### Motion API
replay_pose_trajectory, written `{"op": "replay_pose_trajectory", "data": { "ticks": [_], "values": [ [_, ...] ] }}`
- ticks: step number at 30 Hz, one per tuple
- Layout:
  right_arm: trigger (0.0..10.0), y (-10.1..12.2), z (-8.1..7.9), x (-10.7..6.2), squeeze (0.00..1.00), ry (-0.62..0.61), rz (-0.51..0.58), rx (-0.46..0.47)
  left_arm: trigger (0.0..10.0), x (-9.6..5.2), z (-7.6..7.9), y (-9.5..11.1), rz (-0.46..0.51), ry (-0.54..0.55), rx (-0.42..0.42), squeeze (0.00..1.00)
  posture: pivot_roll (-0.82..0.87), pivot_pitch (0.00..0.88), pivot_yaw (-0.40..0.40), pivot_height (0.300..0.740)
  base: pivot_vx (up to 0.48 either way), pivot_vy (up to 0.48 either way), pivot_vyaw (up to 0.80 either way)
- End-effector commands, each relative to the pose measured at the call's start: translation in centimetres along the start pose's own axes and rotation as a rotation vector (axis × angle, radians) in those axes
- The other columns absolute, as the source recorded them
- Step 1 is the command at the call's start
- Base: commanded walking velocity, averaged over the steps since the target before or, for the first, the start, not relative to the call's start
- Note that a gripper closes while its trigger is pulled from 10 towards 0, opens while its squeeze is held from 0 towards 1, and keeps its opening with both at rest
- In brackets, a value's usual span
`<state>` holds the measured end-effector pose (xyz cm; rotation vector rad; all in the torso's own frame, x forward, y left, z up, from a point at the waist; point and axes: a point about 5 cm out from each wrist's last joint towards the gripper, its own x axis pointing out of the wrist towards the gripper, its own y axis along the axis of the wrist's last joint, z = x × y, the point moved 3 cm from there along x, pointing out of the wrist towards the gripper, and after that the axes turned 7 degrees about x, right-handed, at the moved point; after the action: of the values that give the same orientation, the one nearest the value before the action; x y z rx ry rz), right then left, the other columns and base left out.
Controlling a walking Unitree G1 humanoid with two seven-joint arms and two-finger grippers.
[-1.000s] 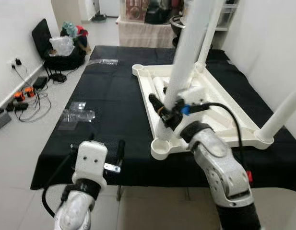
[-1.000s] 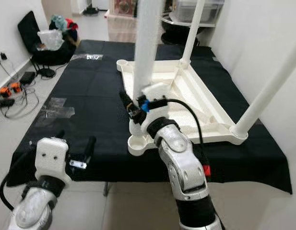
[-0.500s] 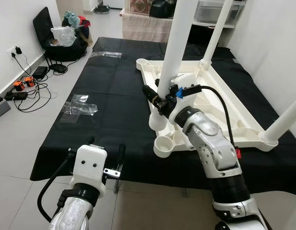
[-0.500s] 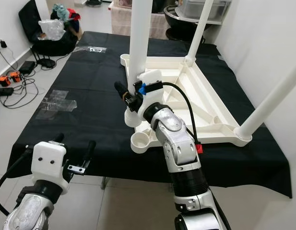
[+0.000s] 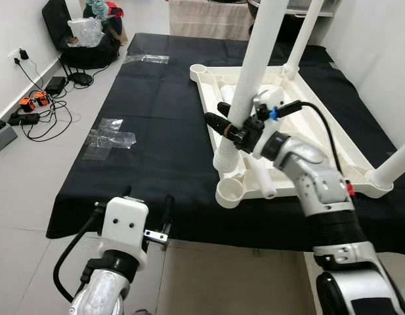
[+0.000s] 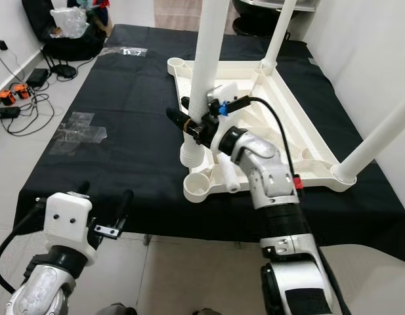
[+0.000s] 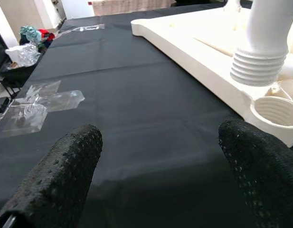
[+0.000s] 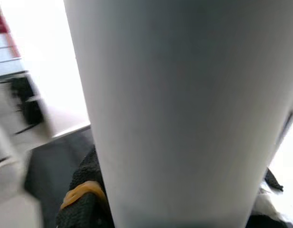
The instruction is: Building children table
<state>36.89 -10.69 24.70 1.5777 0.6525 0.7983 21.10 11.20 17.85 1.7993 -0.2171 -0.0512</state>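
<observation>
A cream plastic tabletop [image 5: 300,141] lies upside down on a black cloth. Two white legs stand screwed into its far corner [image 5: 307,29] and right corner [image 5: 396,164]. My right gripper [image 5: 234,128] is shut on a third white leg [image 5: 258,65], held upright with its threaded end [image 7: 258,66] just beside the empty near-corner socket [image 5: 232,191]. A fourth leg [image 5: 262,177] lies loose inside the tabletop. My left gripper [image 5: 146,209] hangs open over the cloth's near edge, well left of the socket.
The black cloth [image 5: 156,138] covers a table. Strips of clear tape lie on its left part and another at the back [image 5: 148,59]. Cables and chargers [image 5: 31,111] sit on the floor to the left, with a black bag [image 5: 84,46] behind.
The camera shifted. My right gripper has carried the leg a little to the right and lower, its threaded end now close beside the near-corner socket. The left arm stays put.
</observation>
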Motion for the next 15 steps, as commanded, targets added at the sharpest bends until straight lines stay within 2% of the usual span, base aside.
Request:
{"op": "replay_pose_trajectory", "data": {
  "ticks": [1, 6, 11, 15],
  "values": [
    [10.0, 0.6, -0.1, -0.6, 0.0, 0.049, 0.015, 0.015, 10.0, -0.3, 0.0, -0.1, -0.011, -0.005, 0.008, 0.0, 0.09, 0.182, -0.089, 0.74, 0.0, 0.0, 0.0],
    [10.0, 0.3, -0.4, -1.2, 0.0, 0.118, -0.001, 0.015, 10.0, -0.3, -0.1, -0.1, -0.014, -0.003, 0.012, 0.0, 0.09, 0.182, -0.087, 0.74, 0.0, 0.0, 0.0],
    [10.0, -0.3, -0.7, -1.1, 0.0, 0.167, -0.016, 0.001, 10.0, -0.4, 0.1, -0.1, -0.017, -0.011, 0.013, 0.0, 0.09, 0.19, -0.082, 0.74, 0.0, 0.0, 0.0],
    [10.0, -0.7, -0.1, -1.7, 0.0, 0.197, -0.052, -0.033, 10.0, -0.7, 0.2, 0.1, -0.019, -0.02, 0.015, 0.0, 0.1, 0.209, -0.08, 0.74, 0.0, 0.0, 0.0]
  ]
}}
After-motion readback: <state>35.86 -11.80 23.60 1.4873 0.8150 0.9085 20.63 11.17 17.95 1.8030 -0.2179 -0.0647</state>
